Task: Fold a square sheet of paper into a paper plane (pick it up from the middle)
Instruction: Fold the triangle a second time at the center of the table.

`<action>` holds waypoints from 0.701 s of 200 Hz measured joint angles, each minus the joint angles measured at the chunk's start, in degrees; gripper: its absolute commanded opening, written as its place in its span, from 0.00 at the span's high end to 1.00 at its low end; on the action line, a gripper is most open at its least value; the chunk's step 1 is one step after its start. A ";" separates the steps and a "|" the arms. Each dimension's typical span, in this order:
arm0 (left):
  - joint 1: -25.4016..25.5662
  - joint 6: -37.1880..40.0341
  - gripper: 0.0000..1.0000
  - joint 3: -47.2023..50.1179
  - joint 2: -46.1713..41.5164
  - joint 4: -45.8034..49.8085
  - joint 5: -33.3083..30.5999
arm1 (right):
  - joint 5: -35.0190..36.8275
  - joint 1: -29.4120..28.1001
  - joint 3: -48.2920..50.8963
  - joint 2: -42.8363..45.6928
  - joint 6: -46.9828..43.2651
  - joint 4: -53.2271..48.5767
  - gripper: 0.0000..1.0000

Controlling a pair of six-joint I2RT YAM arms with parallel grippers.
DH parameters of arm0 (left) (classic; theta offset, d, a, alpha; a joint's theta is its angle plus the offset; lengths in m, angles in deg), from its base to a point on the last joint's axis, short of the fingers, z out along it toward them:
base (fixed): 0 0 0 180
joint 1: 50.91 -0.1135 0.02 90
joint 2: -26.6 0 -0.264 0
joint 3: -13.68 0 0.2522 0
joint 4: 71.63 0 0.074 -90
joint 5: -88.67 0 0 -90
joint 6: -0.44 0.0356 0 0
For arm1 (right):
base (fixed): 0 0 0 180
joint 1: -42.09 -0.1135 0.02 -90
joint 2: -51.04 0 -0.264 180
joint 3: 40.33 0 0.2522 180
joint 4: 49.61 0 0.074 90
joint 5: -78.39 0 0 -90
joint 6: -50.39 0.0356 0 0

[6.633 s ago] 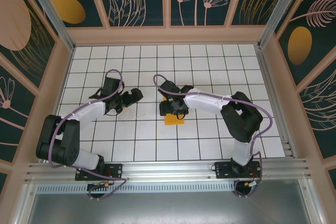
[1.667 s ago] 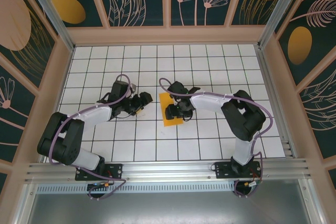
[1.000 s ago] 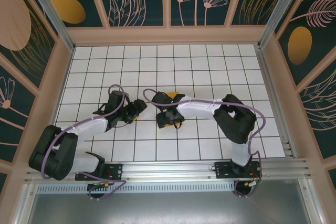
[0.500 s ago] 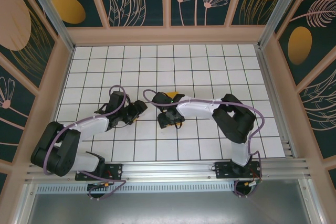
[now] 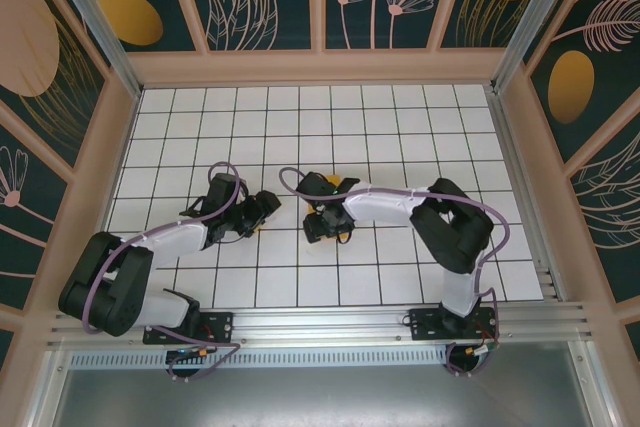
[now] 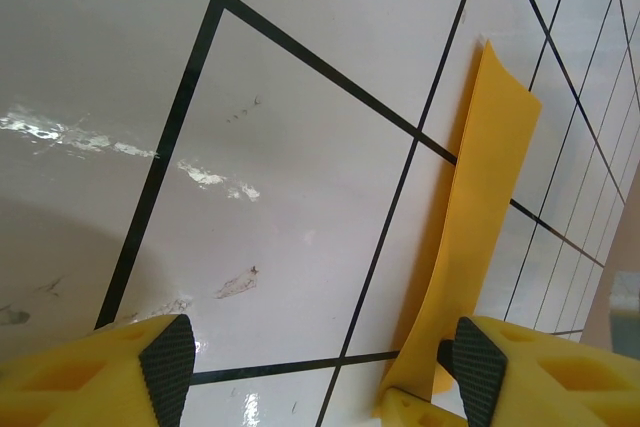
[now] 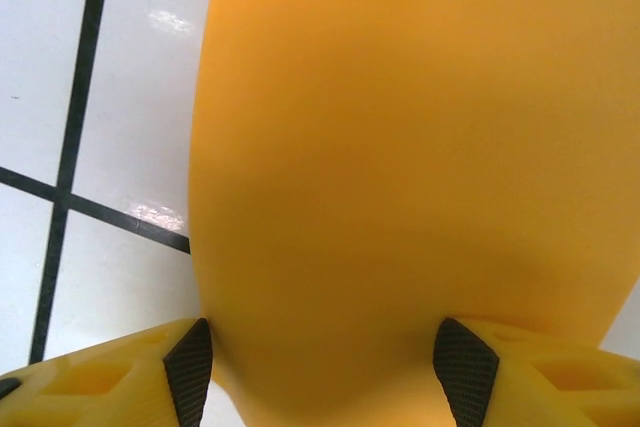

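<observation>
Right gripper (image 7: 330, 362) pinches the square sheet of paper (image 7: 400, 147), bowed between its pads mid-frame in the top view, left gripper (image 6: 320, 367) partly closed and empty: an uneven squeeze could skid or crumple it off-centre.

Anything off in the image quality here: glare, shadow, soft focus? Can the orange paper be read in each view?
Top external: evenly lit and sharp, though the right gripper covers most of the orange paper. Left wrist: glare streaks on the table, grey shadow lower left, fingers soft, paper edges crisp. Right wrist: paper very close, a soft featureless orange, darker towards the pads.
</observation>
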 measured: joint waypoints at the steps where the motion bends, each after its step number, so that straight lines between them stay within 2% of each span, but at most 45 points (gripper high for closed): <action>1: 0.00 0.00 0.29 0.00 0.00 0.00 0.00 | -0.31 0.11 0.15 0.11 -0.04 0.20 0.34; 31: 0.00 0.04 0.28 -0.07 0.00 0.00 0.00 | -4.72 2.19 2.08 1.40 -1.01 2.49 0.34; 92: 0.00 0.35 0.28 -0.13 0.02 0.02 0.17 | -7.85 3.61 3.19 1.92 -2.51 3.76 0.33; 140: 0.00 0.70 0.29 -0.46 0.11 -0.02 0.52 | -8.11 4.13 3.34 1.90 -2.84 3.72 0.40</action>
